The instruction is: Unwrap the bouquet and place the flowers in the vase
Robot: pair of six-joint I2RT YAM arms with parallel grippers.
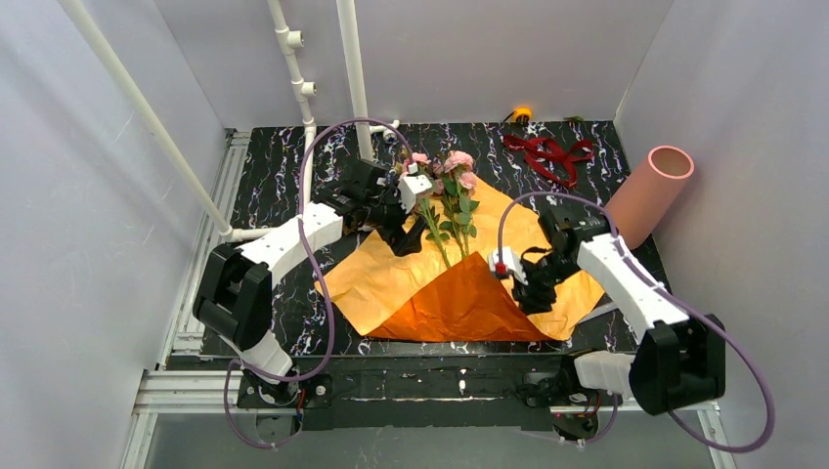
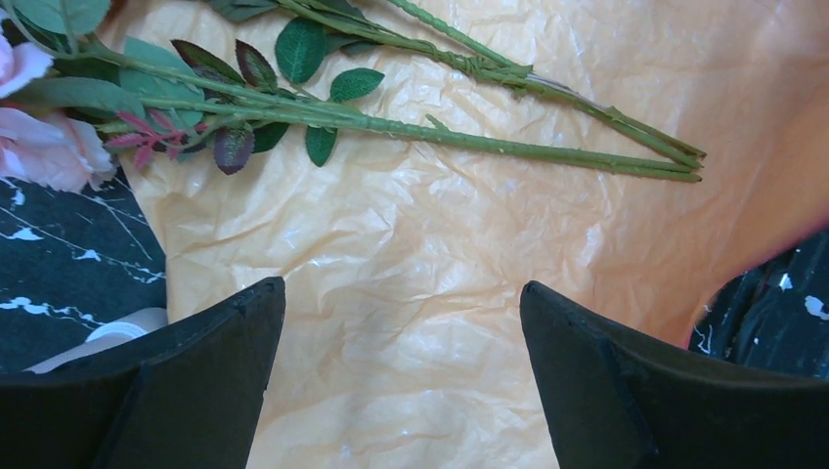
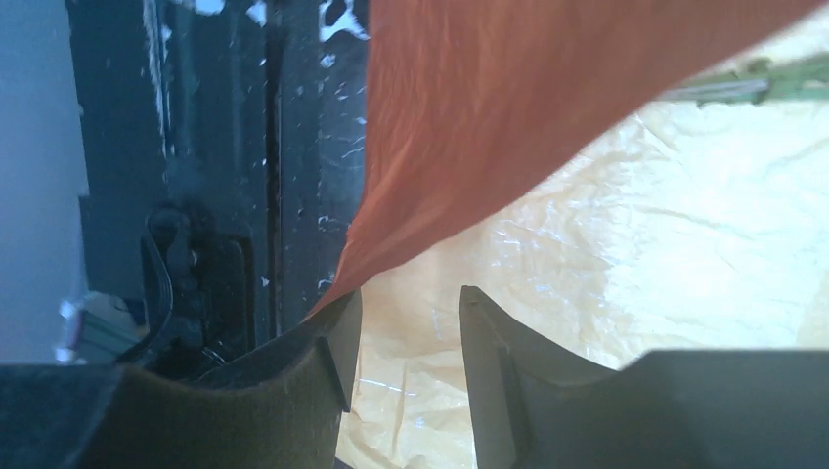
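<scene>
The orange wrapping paper (image 1: 411,278) lies spread flat on the table, unwrapped, with a darker flap (image 1: 459,303) folded over at the front. The flowers (image 1: 448,200), pink roses on green stems, lie loose on its far part. My left gripper (image 1: 407,234) hovers just left of the stems, open; in its wrist view the left gripper (image 2: 401,288) has only paper (image 2: 391,254) below the jaws, and the stems (image 2: 440,137) lie beyond. My right gripper (image 1: 533,291) is over the paper's right part, and the right gripper (image 3: 411,290) stands open beside the orange flap (image 3: 469,117). The vase (image 1: 650,191) stands upright at the right wall.
The dark red ribbon (image 1: 547,156) lies loose at the back right of the black marbled table (image 1: 283,186). White pipes (image 1: 293,68) stand at the back left. A small orange object (image 1: 522,114) sits at the back wall. The table's front rail (image 3: 196,254) shows beside the right gripper.
</scene>
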